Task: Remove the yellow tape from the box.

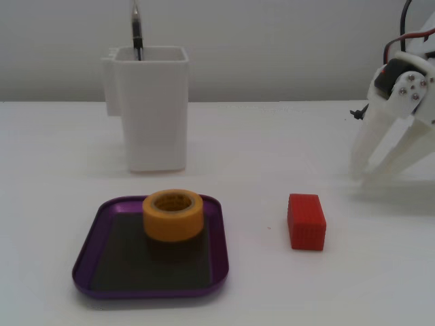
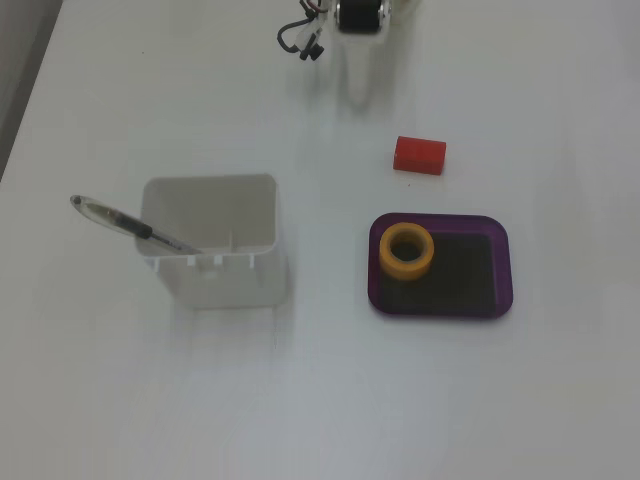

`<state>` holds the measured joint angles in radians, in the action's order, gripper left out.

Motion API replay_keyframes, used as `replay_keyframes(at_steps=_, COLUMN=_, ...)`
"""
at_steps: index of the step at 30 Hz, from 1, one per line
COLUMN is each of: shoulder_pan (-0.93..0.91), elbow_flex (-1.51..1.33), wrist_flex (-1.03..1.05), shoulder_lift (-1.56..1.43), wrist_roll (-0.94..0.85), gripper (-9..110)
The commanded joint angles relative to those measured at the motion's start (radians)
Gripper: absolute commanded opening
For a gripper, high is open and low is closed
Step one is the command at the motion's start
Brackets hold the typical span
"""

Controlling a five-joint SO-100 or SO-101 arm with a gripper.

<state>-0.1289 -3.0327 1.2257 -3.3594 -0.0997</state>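
Note:
The yellow tape (image 1: 173,225) lies flat, hole up, in the far part of the purple box (image 1: 156,270), a shallow tray near the front left in a fixed view. In another fixed view the tape (image 2: 406,271) sits at the left end of the box (image 2: 465,272). My gripper (image 1: 363,177) is at the far right, fingers pointing down to the table with their tips together and nothing between them. It is well apart from the box. It shows at the top edge in the other fixed view (image 2: 357,95).
A small red block (image 1: 306,222) lies on the table between the box and the gripper, and shows too in the view from above (image 2: 419,154). A tall white container (image 1: 151,109) with a pen (image 1: 136,27) in it stands behind the box.

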Motion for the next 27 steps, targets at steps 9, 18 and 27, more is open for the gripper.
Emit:
replay_keyframes(at_steps=9, shoulder_pan=0.008, elbow_flex=0.003, wrist_flex=-0.009, shoulder_lift=-0.035, wrist_roll=0.009, gripper=0)
replay_keyframes(at_steps=18, shoulder_pan=0.008, elbow_flex=0.086, wrist_flex=-0.011, shoulder_lift=-0.021, wrist_roll=0.009, gripper=0)
replay_keyframes(at_steps=27, shoulder_pan=0.008, elbow_flex=0.138, wrist_flex=-0.009, shoulder_lift=-0.018, wrist_roll=0.009, gripper=0)
